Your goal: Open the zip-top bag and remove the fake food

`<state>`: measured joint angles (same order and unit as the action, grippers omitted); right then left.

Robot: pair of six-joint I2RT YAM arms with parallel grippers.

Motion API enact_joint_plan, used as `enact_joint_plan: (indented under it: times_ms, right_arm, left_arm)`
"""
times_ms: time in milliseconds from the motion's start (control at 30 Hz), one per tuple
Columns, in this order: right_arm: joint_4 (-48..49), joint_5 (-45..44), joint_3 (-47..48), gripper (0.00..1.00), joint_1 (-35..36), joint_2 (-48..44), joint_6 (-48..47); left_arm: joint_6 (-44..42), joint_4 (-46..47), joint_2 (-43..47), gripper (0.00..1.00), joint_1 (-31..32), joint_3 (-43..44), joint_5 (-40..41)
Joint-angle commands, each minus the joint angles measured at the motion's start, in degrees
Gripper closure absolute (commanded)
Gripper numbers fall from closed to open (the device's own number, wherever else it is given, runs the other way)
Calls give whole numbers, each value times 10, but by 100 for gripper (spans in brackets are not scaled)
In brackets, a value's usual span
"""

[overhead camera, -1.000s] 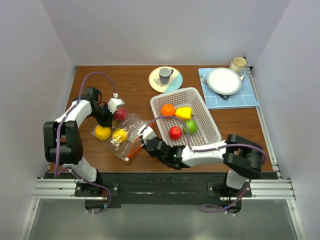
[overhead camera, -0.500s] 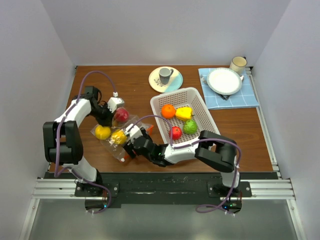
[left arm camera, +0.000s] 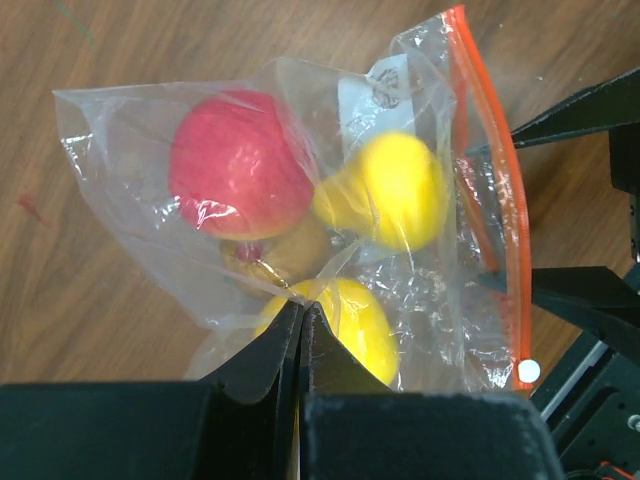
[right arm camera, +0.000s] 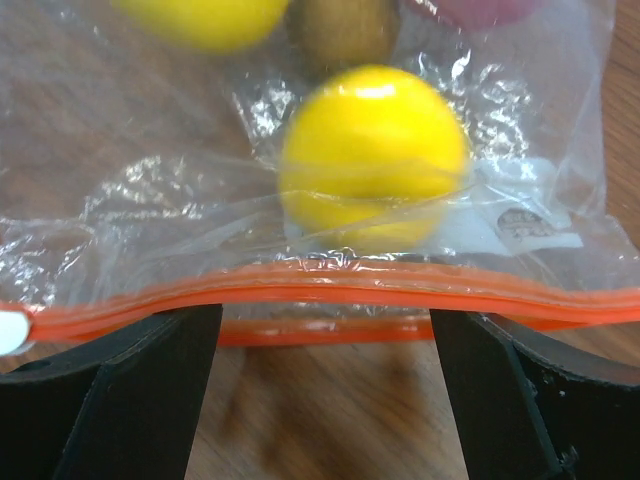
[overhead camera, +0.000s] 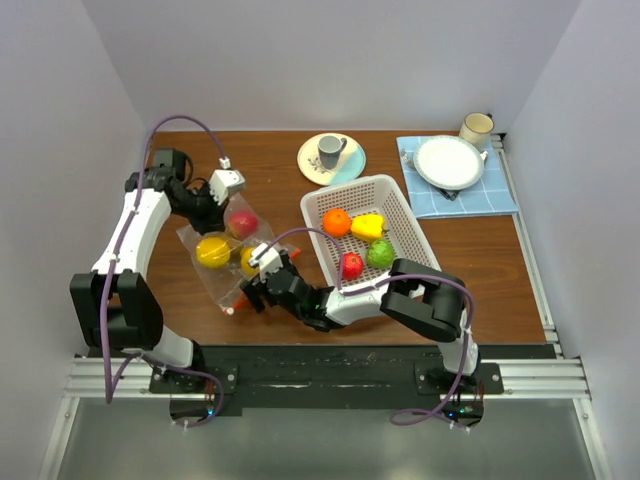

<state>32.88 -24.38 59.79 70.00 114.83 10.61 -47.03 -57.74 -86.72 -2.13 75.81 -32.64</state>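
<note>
Several ways to fail from here; first the layout. Shows the zip-top bag [overhead camera: 222, 272] with its far end lifted off the left half of the table [overhead camera: 270, 160], left of the white basket [overhead camera: 352, 187] and apart from it, with fake food [left arm camera: 235, 165] inside, red and yellow pieces bunched toward the far end; shows four more pieces in the basket. Pinches a fold of the clear film at the far end with the left gripper [overhead camera: 218, 203], fingers [left arm camera: 255, 365] pressed flat together on it. Waits at the near end with the right gripper [overhead camera: 252, 290] spread wide, both fingertips in between the two lips of the orange zip strip [right arm camera: 330, 295], holding the bag's mouth; the strip is parted there.

As a judgement of the risks: may close on both lips of the strip at once, and so drag the bag without emptying it; may miss the white slider [left arm camera: 528, 371] at the very end of the strip; may lose the small fold on the left side, thin and slippery, and then let the bag follow the right gripper; may stretch or tear the film by pulling too hard in opposite directions; may press the yellow piece [right arm camera: 375, 150] just beside the strip and block the mouth; may spill round glossy pieces and let them roll over the wood.
</note>
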Motion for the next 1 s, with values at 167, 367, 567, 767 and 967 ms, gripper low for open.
enact_joint_plan:
  times_ms: [167,367,567,767,967]
  right_arm:
    - [52,-10,25,10,-7,6,-15]
    - [55,-4,37,10,-35,22,-17]
    - [51,6,60,10,-50,49,-23]
    - [57,20,96,10,-51,66,-29]
    - [65,40,105,10,-50,73,-31]
  left_arm:
    - [3,-5,4,100,7,-67,-7]
    - [-17,-8,-7,100,7,-81,6]
    - [-30,1,-26,100,10,-96,11]
    - [-4,65,-72,100,45,-139,29]
    - [14,101,-114,100,66,-133,36]
